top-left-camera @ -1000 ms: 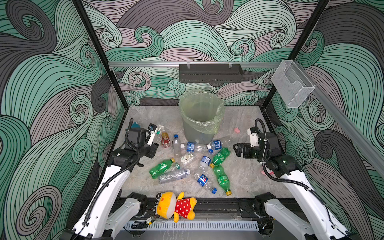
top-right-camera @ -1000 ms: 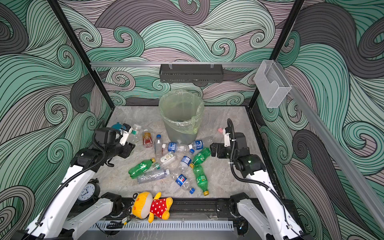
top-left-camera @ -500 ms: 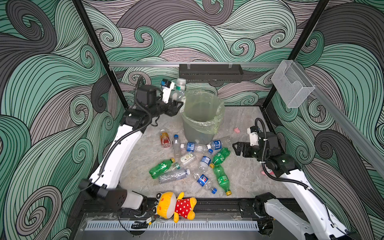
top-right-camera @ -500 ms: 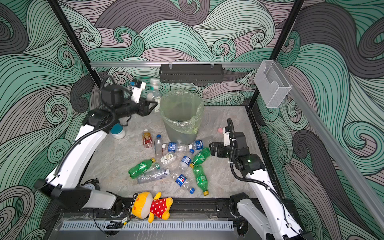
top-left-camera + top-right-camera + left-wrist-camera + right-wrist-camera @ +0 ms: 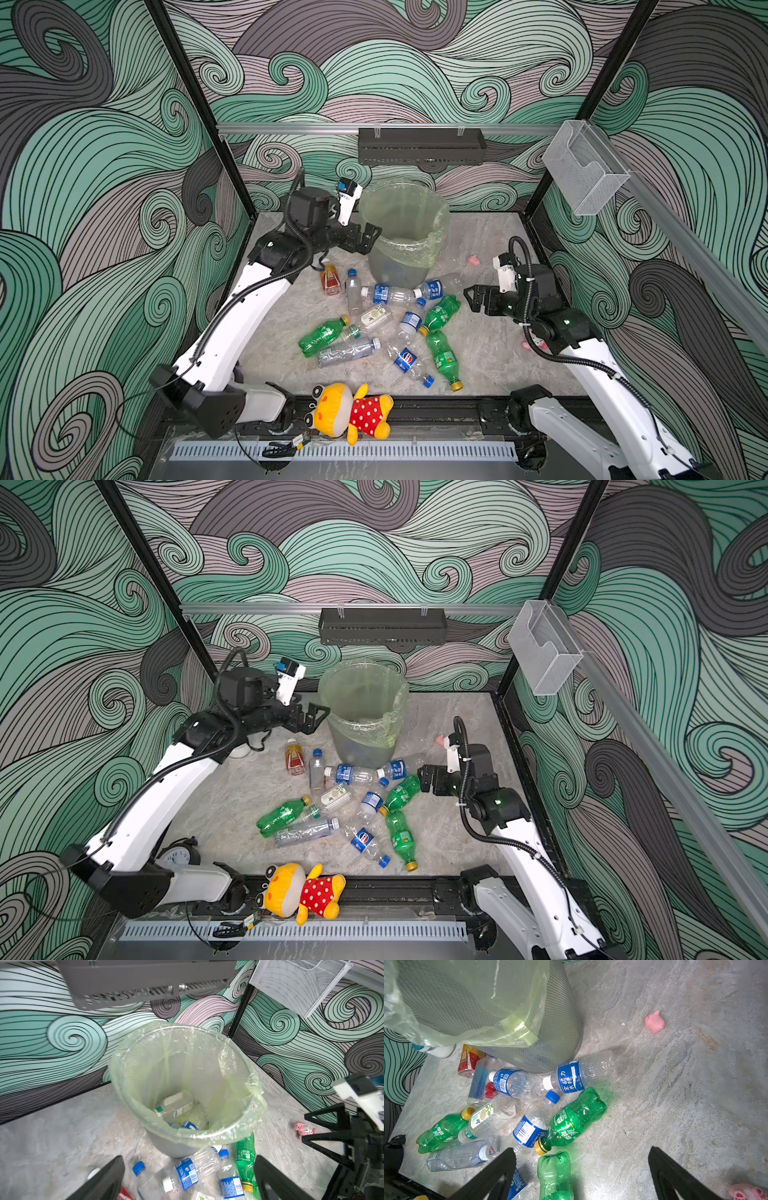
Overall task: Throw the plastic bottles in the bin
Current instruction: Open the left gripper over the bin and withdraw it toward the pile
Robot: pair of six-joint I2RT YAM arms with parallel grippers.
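The bin (image 5: 399, 266) (image 5: 361, 737) stands at the back middle, lined with a pale green bag. Inside it lie clear plastic bottles (image 5: 182, 1111). My left gripper (image 5: 368, 239) (image 5: 316, 719) (image 5: 189, 1160) hovers at the bin's left rim, open and empty. Several more bottles lie on the floor in front of the bin: green ones (image 5: 322, 334) (image 5: 442, 311) (image 5: 577, 1120), blue-labelled clear ones (image 5: 392, 293) (image 5: 571, 1078) and an orange-red one (image 5: 330, 280). My right gripper (image 5: 473, 297) (image 5: 424, 777) (image 5: 582, 1150) is open and empty, just right of the pile, above a green bottle (image 5: 554, 1174).
A yellow plush toy (image 5: 353, 411) lies on the front rail. Small pink toys (image 5: 654, 1022) (image 5: 745, 1191) sit on the floor at the right. A white cup (image 5: 436, 1050) stands left of the bin. A clock (image 5: 178, 856) is at front left. A wire-mesh wall box (image 5: 582, 170) and a black shelf (image 5: 419, 145) hang above.
My left arm rose from the floor to the bin's rim carrying a clear bottle, then its jaws opened and the bottle left them. The right arm stayed put.
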